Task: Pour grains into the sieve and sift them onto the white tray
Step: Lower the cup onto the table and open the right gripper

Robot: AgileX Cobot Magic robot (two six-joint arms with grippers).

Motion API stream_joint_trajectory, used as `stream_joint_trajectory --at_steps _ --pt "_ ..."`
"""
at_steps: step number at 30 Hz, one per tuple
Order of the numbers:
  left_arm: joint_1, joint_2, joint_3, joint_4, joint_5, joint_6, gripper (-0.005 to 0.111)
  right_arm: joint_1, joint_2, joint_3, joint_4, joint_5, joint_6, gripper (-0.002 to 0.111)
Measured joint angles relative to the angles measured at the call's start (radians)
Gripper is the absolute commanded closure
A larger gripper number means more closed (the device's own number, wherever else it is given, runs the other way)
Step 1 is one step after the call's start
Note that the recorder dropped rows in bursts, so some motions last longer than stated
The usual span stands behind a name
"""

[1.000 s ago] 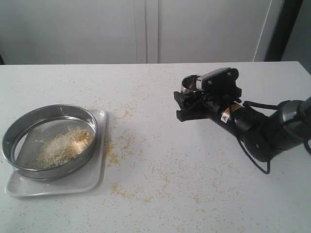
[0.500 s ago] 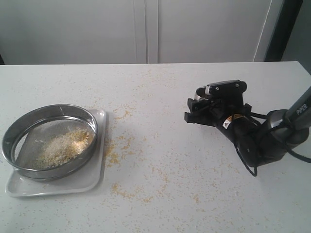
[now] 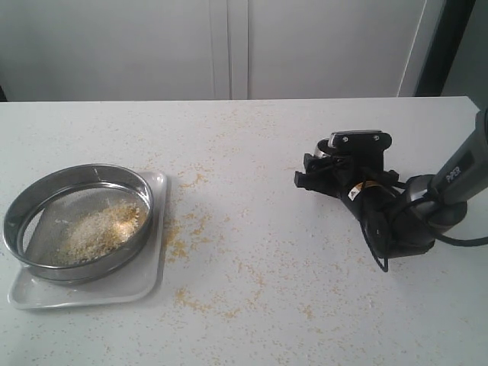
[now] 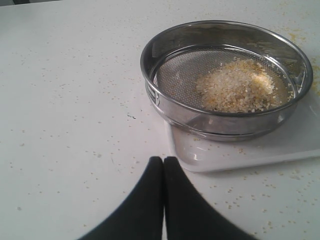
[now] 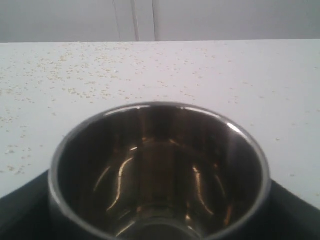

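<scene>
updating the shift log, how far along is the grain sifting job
Done: the grains lie piled in the sieve, and the steel cup looks empty. In hand: the right gripper holds that cup, far from the sieve. Left: sifting; the sieve rests on the white tray, with the shut left gripper apart from it.

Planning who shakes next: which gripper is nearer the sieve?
Left. The left gripper sits just short of the sieve, jaws shut; the right gripper holds the steel cup far across the table.
</scene>
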Motion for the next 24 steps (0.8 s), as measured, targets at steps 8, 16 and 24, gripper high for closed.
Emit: stream_joint_trajectory --at_steps 8,16,24 --pt "0.0 0.0 0.0 0.0 0.0 0.0 0.107 0.0 0.031 -0.01 0.009 -0.05 -0.062 0.108" --pt "0.0 0.0 0.0 0.0 0.0 0.0 0.107 0.0 0.035 -0.012 0.094 -0.063 -0.092 0.108" --pt "0.0 0.0 0.0 0.0 0.0 0.0 0.107 0.0 0.044 -0.02 0.128 -0.068 -0.096 0.108"
